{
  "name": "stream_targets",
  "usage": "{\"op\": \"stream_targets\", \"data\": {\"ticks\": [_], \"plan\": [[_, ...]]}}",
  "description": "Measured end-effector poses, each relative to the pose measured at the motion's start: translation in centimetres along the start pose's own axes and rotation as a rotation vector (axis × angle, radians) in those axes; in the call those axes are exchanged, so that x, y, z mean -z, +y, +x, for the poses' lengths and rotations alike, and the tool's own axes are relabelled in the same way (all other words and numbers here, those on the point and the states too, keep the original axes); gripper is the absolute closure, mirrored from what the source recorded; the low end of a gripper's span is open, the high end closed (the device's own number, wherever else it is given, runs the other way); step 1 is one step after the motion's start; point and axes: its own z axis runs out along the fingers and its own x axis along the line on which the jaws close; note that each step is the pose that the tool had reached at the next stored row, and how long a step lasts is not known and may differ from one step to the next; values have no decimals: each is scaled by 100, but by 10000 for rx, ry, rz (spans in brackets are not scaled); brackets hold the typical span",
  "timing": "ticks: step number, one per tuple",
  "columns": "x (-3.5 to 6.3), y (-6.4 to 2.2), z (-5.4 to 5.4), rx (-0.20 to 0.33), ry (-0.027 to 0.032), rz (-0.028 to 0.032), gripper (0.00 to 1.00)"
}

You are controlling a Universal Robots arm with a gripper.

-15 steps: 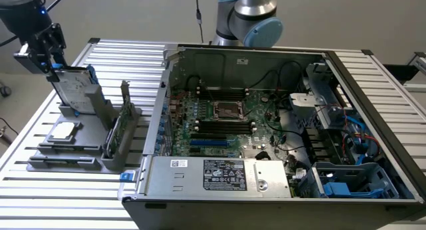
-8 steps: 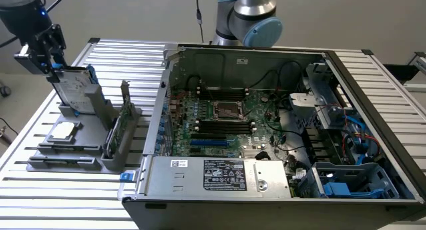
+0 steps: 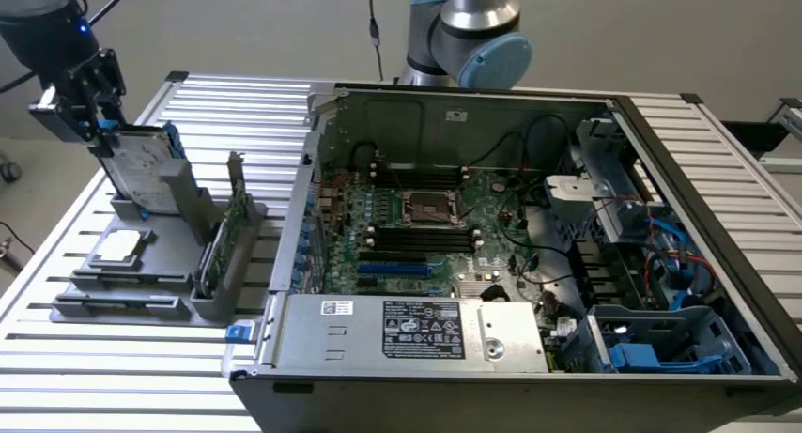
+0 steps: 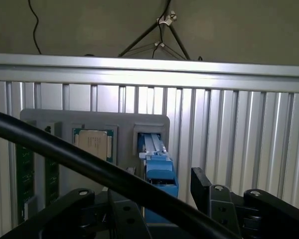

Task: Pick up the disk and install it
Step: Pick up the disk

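Here, parted fingers (image 4: 203,189) straddle the upright blue-framed disk (image 4: 159,172).

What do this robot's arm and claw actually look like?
The arm is a silver tube with a pale blue round joint cap. The gripper is black and blocky, under a dark wrist with a small blue light. Its fingers are black bars with silver screws, and a thick black cable runs past them.

Exterior view overlooks everything from above; close wrist view probably shares the fixture (image 3: 119,308) (image 4: 123,123).
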Motion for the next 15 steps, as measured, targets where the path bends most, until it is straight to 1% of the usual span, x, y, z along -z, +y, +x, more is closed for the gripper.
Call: {"op": "stream_targets", "data": {"ticks": [15], "plan": [[-18,2,0,-377,-6,3,44]]}}
